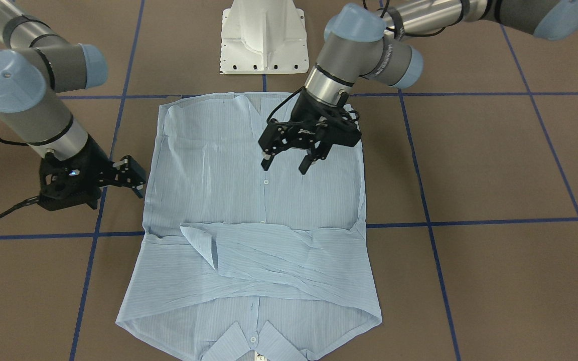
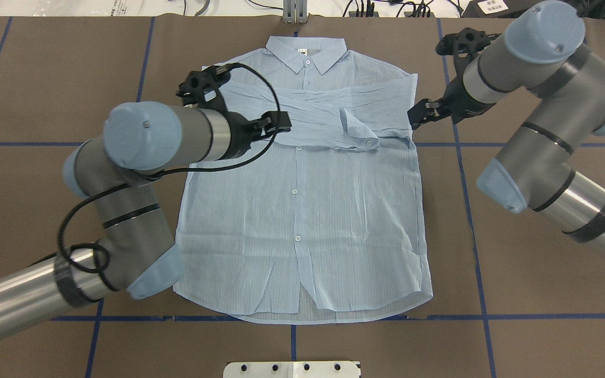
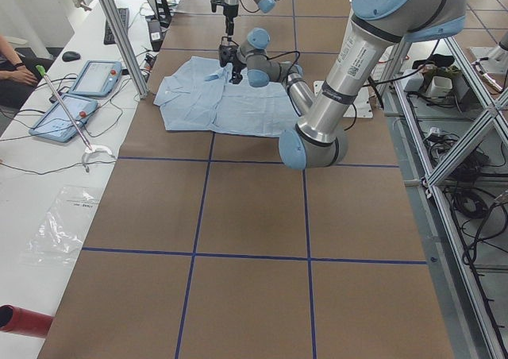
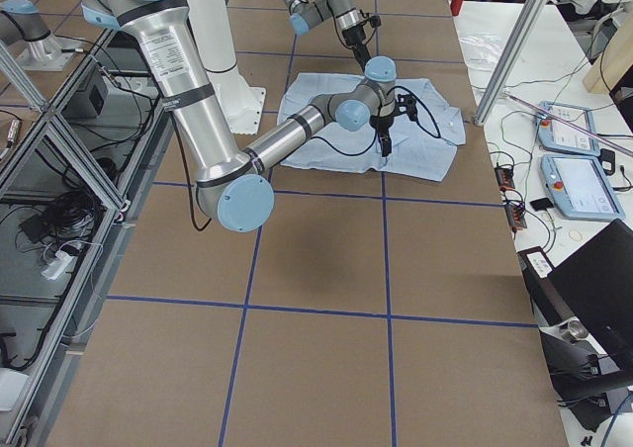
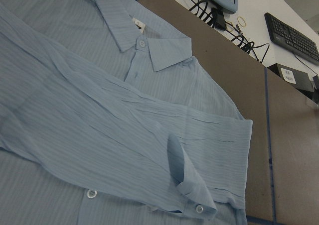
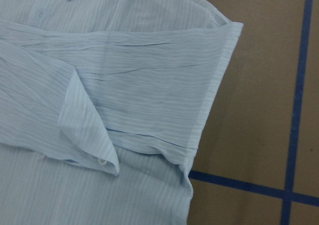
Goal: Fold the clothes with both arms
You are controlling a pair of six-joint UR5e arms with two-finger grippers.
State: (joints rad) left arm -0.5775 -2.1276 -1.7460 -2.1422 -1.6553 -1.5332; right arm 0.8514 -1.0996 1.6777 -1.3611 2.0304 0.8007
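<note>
The pale blue striped shirt (image 1: 269, 210) (image 2: 302, 220) lies flat and buttoned on the brown table, its collar (image 2: 306, 52) on the side far from the robot. Both sleeves are folded across the chest, and one cuff (image 2: 357, 134) (image 6: 94, 150) is turned up. My left gripper (image 1: 289, 163) (image 2: 276, 123) hangs open well above the shirt's front, holding nothing. My right gripper (image 1: 136, 180) (image 2: 417, 114) hangs well above the table beside the shirt's right edge at sleeve level; it looks open and empty. Neither wrist view shows fingers, mostly cloth (image 5: 99, 135).
The white pedestal base (image 1: 264, 40) (image 2: 292, 369) stands on the robot's side of the shirt hem. Blue tape lines (image 1: 469, 220) cross the brown table. A side bench with control tablets (image 3: 79, 97) (image 4: 574, 150) runs along the far side, and a person's arm (image 3: 12, 57) rests there.
</note>
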